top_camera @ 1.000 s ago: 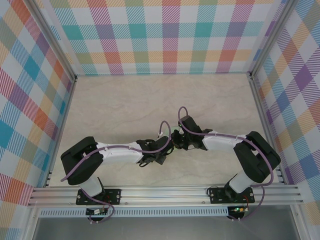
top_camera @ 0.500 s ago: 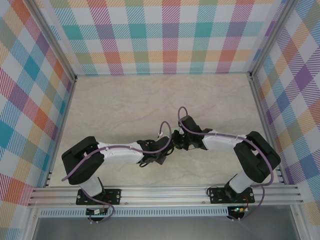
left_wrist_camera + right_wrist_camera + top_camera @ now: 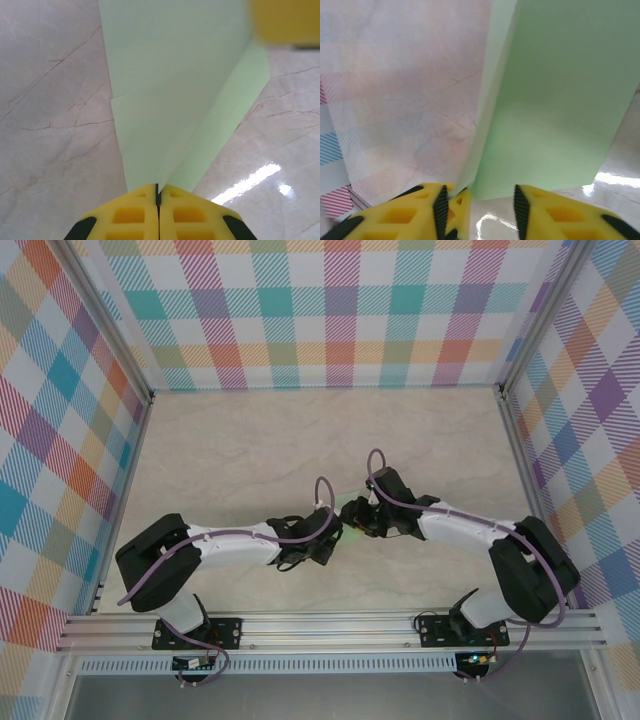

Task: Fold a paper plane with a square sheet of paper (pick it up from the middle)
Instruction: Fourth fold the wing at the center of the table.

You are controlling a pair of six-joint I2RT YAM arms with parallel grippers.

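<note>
One thin pale-green sheet of paper, two tools, one table.
The left yellow-fingered tool is pressed fully closed on a folded corner of the sheet. The right yellow-fingered tool has its fingers apart and grips nothing, with the sheet's lower edge just in front of the gap. The paper is between both tools, over the middle of the pale marbled table. From above, the two arms hide most of it. Both wrist views cut off its far edges.

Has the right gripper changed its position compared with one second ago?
Yes. In the top view the right gripper has drawn slightly rightward, toward the aluminium side rail, uncovering the pale-green folded paper sheet.
</note>
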